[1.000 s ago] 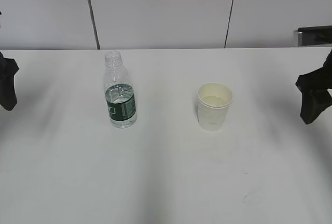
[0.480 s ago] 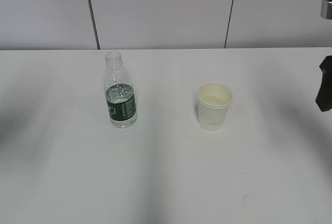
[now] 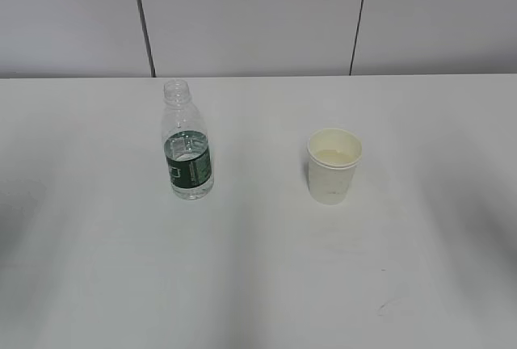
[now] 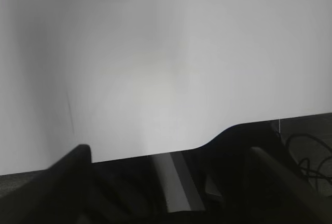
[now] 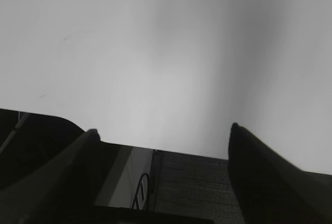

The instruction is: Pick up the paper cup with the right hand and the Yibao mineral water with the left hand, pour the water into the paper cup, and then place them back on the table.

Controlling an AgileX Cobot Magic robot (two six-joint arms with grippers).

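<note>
The Yibao mineral water bottle stands upright and uncapped, left of centre on the white table. The paper cup stands upright to its right, a hand's width apart. Neither arm shows in the exterior view. In the left wrist view my left gripper is open and empty, its fingers spread over the table's edge. In the right wrist view my right gripper is open and empty, its fingers wide apart at the table's edge. Bottle and cup are out of both wrist views.
A grey panelled wall rises behind the table. Below the table's edge the left wrist view shows dark floor and cables. The right wrist view shows dark matting.
Both arms have drawn back out of the exterior view, the left one off the left edge first, then the right one off the right edge. Bottle and cup have not moved.
</note>
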